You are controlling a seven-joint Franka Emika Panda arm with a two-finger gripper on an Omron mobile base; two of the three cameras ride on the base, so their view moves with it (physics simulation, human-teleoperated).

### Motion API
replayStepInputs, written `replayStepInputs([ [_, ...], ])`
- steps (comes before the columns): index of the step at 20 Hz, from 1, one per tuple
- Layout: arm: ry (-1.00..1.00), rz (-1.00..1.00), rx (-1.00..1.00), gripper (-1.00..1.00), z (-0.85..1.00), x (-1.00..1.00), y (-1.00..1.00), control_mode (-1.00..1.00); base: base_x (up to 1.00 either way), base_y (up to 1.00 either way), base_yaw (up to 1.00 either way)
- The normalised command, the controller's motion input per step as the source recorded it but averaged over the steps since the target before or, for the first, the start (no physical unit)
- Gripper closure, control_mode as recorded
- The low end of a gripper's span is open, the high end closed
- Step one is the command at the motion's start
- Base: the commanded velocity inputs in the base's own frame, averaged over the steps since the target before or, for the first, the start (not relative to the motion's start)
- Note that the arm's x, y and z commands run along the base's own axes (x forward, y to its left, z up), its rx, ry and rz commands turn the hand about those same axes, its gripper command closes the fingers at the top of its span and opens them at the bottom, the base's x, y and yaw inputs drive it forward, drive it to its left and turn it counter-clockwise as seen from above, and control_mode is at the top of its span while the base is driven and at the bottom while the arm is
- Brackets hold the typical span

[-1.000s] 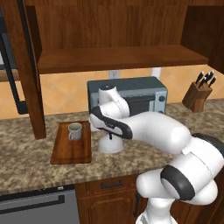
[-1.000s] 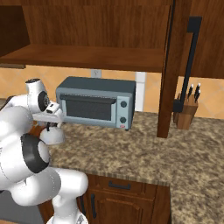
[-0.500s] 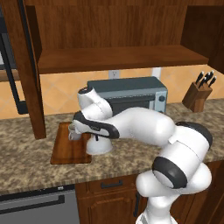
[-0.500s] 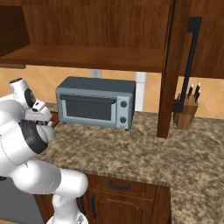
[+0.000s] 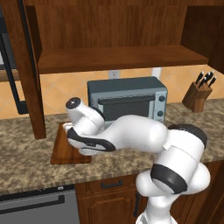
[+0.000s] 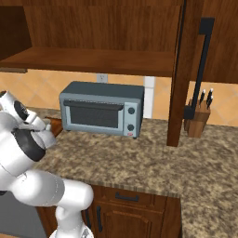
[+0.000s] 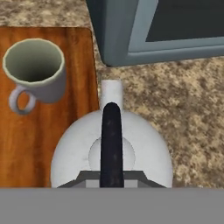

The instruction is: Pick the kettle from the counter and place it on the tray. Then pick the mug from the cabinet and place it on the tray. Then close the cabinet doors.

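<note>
Kettle (image 7: 111, 151) at lower centre of the hand view, seen from above: a silvery-white dome with its short spout pointing toward the top of the frame and its black arched handle running down the middle. The jaws are clenched on that handle; the gripper (image 7: 111, 177) meets it at the bottom edge of the picture. The kettle's left part overlaps the tray (image 7: 43, 131), while its right part lies over the speckled surface (image 7: 183, 109); whether its base touches either cannot be told. Mug (image 7: 37, 72) in the upper left of the hand view, upright on the tray, handle turned toward the lower left, greenish inside visible, apart from the kettle. Toaster oven (image 7: 153, 30) across the upper right, its front corner just beyond the spout.

In the left base view the white arm reaches toward the left of the frame, bending low over the tray (image 5: 59, 151), which lies on the surface (image 5: 26, 166) left of the toaster oven (image 5: 127, 100). The cabinet (image 5: 118, 57) above stands open, its wide shelf bare, with one door (image 5: 33, 70) edge-on at left. A knife block (image 5: 199, 94) stands at far right.

In the right base view the other cabinet door (image 6: 186, 74), with its black bar handle, stands edge-on beside the knife block (image 6: 197, 118).
</note>
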Motion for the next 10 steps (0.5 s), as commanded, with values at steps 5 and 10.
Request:
replayStepInputs([
  [5, -0.08, -0.04, 0.00, 1.00, -0.02, 0.08, 0.27, -1.00, 0.00, 0.00, 0.00],
  [10, 0.00, -0.03, 0.00, 1.00, -0.01, 0.14, 0.24, -1.00, 0.00, 0.00, 0.00],
])
